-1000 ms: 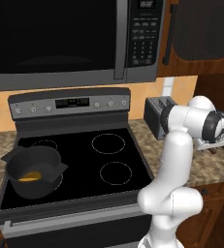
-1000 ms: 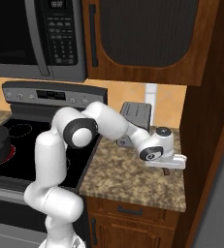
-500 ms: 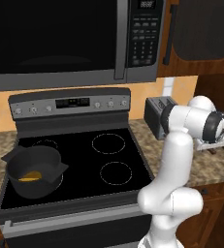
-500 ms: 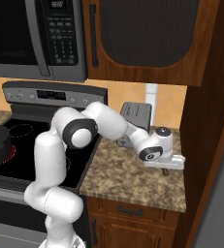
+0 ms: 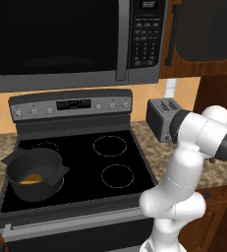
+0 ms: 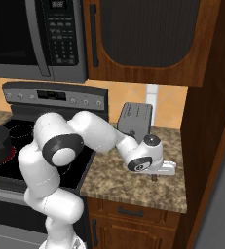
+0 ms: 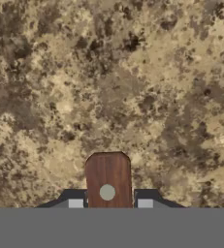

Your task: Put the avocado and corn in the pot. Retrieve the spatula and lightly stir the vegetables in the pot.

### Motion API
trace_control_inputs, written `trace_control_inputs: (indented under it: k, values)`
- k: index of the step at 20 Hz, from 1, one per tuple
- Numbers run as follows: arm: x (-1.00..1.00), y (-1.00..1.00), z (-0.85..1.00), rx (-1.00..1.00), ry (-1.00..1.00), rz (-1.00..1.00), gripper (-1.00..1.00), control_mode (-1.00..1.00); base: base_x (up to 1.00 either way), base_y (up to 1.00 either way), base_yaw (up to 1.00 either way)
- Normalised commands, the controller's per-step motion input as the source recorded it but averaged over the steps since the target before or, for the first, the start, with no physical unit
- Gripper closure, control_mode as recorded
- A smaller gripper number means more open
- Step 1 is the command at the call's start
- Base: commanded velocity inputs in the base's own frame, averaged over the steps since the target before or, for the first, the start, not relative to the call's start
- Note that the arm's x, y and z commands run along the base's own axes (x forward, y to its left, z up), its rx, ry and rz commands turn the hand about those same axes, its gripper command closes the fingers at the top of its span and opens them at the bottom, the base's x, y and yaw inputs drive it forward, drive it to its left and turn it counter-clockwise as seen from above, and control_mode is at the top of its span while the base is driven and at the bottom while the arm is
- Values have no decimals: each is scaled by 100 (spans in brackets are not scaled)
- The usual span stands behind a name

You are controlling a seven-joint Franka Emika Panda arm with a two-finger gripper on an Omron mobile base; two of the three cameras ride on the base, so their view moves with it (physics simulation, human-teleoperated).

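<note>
My gripper [image 7: 107, 203] is clamped on the spatula's wooden handle [image 7: 107, 177], low over the granite counter [image 7: 108, 82] right of the stove [image 5: 85, 162]; the pot [image 5: 35, 173] sits on its front-left burner, something yellow inside.

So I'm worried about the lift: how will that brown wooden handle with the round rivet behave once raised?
The brown wooden handle looks rigid, so probably no flopping. The tool grips its end, so the unseen rest may droop or pivot. Flat sides likely resist rolling.
</note>
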Motion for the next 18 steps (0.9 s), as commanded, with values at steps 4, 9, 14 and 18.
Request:
trace_control_inputs:
  k: [4,9,14,18]
  values:
    - [-33,52,71,0,-6,0,100,-100,0,0,0]
    - [-39,55,92,-3,-10,0,100,-100,0,0,0]
    - [-33,41,100,-14,-1,0,100,-100,0,0,0]
    - [-37,41,96,-38,0,12,100,-100,0,0,0]
